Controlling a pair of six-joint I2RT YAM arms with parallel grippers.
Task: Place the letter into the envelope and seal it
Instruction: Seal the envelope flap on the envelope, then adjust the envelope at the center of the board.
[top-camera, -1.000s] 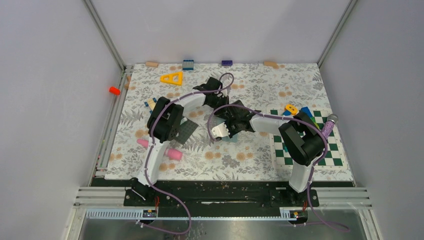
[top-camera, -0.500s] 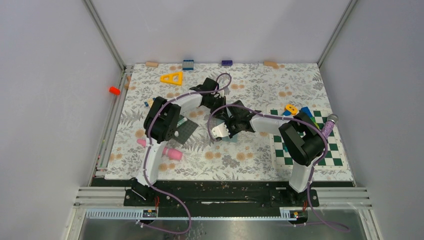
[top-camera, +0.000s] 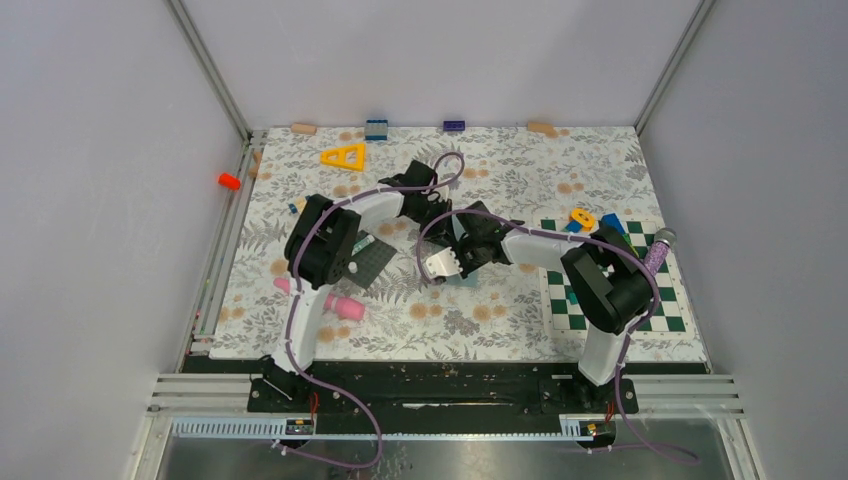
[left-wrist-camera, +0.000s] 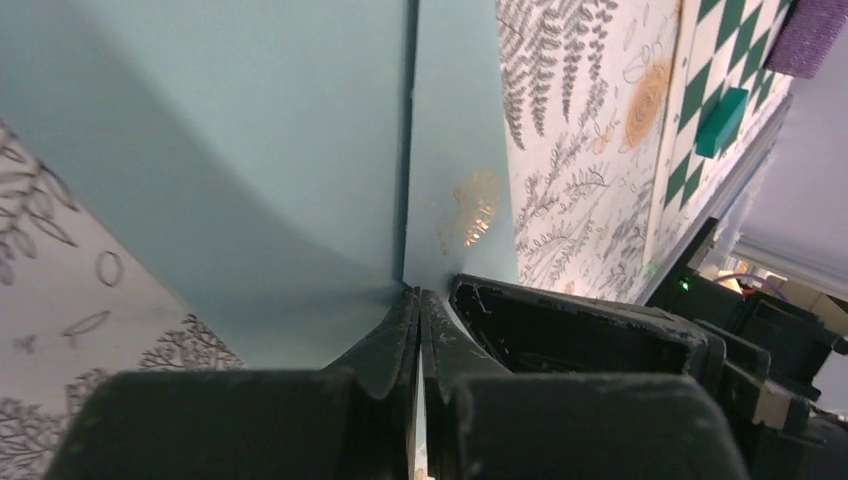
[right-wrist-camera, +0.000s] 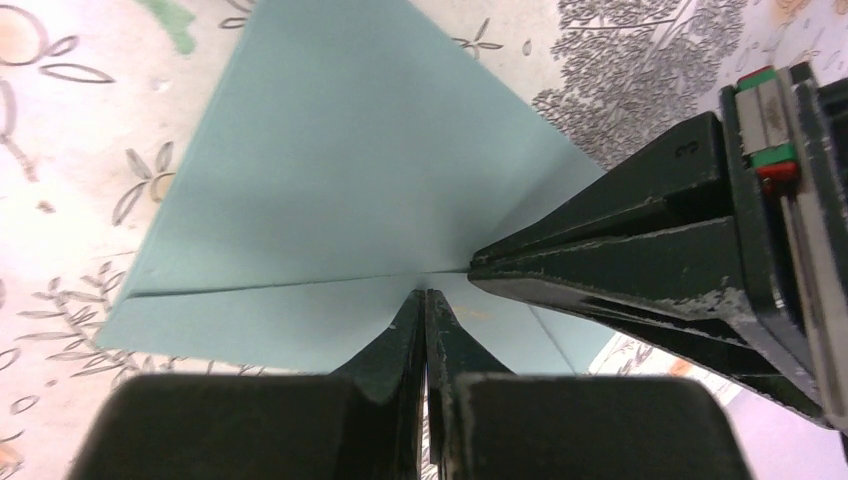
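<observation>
The teal-grey envelope lies flat on the floral table, its flap and diagonal seams showing. In the left wrist view it fills the upper left and has a small gold mark. In the top view only a sliver of it shows beneath the arms. My left gripper is shut, its tips pressed on the envelope at a seam. My right gripper is shut too, tips on the envelope by the flap's edge, right beside the left fingers. The two grippers meet mid-table. The letter is hidden.
A dark grey square mat and a pink cylinder lie by the left arm. A green-white chequered board with coloured blocks and a purple object is at the right. A yellow triangle and small blocks sit at the back.
The left arm's elbow has shifted a little to the left. The right arm has barely moved. Both grippers stay shut over the envelope.
</observation>
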